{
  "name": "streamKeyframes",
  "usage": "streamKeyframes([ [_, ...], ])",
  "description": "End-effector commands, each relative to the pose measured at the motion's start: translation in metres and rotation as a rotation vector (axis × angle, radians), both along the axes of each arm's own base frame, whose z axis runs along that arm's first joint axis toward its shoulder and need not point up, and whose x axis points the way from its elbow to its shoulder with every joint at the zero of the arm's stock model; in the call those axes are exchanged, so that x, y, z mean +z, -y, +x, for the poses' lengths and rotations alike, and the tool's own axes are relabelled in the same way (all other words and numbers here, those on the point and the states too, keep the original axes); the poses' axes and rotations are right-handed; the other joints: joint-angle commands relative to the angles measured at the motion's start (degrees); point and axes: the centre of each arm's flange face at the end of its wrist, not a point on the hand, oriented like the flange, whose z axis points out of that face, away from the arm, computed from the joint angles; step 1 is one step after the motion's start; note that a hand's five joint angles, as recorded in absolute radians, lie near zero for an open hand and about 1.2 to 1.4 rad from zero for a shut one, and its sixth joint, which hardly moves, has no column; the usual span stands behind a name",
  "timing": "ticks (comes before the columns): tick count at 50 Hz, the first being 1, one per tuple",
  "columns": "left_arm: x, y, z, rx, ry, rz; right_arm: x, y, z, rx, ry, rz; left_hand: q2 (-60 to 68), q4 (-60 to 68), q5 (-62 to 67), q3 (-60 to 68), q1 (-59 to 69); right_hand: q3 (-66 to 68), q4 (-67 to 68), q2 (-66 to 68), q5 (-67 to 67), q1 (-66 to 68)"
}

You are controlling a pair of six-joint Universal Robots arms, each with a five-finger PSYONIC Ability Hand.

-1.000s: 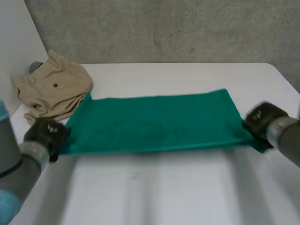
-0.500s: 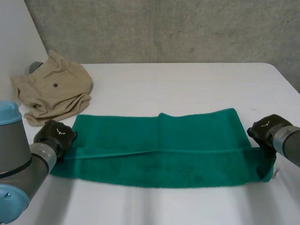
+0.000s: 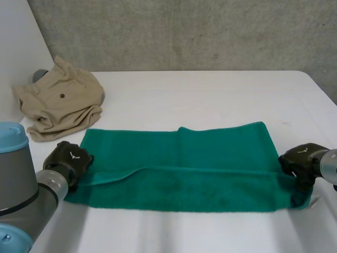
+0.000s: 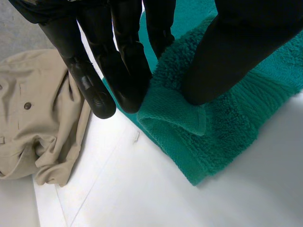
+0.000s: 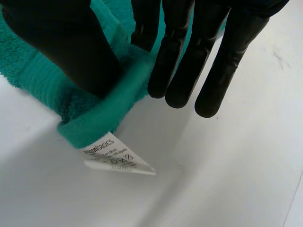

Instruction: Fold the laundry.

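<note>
A green towel (image 3: 179,168) lies doubled lengthwise across the near part of the white table (image 3: 210,95), its folded-over layer nearest me. My left hand (image 3: 70,161) is at the towel's left end. In the left wrist view, that hand (image 4: 123,61) pinches a corner of the towel (image 4: 227,123) between thumb and fingers. My right hand (image 3: 300,161) is at the towel's right end. The right wrist view has this hand (image 5: 180,56) pinching the towel's (image 5: 45,87) corner, with a white care label (image 5: 116,158) sticking out below the pinched corner.
A crumpled beige garment with a button (image 3: 58,97) lies at the table's back left, close to the towel's far left corner; it is also beside my left hand (image 4: 28,123). A grey wall stands behind the table.
Both hands have come towards the near side and down with the towel's edge. The towel, stretched between them a second ago, now rests on the table folded in two.
</note>
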Motion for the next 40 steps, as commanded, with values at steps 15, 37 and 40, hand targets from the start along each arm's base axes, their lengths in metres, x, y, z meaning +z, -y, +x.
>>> streamKeyframes([
  [15,0.111,-0.004,0.006,0.038,-0.232,-0.390,0.132,0.001,-0.002,-0.004,0.028,-0.528,11.8,11.2,13.2,11.9,16.0,13.1,12.8,13.3,14.2,23.8],
  [37,0.108,0.045,0.000,0.080,-0.255,-0.327,0.127,0.023,0.008,0.097,-0.037,-0.448,11.8,11.2,13.2,11.9,16.0,13.1,12.8,13.3,14.2,23.8],
  [40,0.090,0.066,-0.006,0.086,-0.235,-0.276,0.113,0.039,0.011,0.098,-0.039,-0.415,11.8,11.2,13.2,11.9,16.0,13.1,12.8,13.3,14.2,23.8],
])
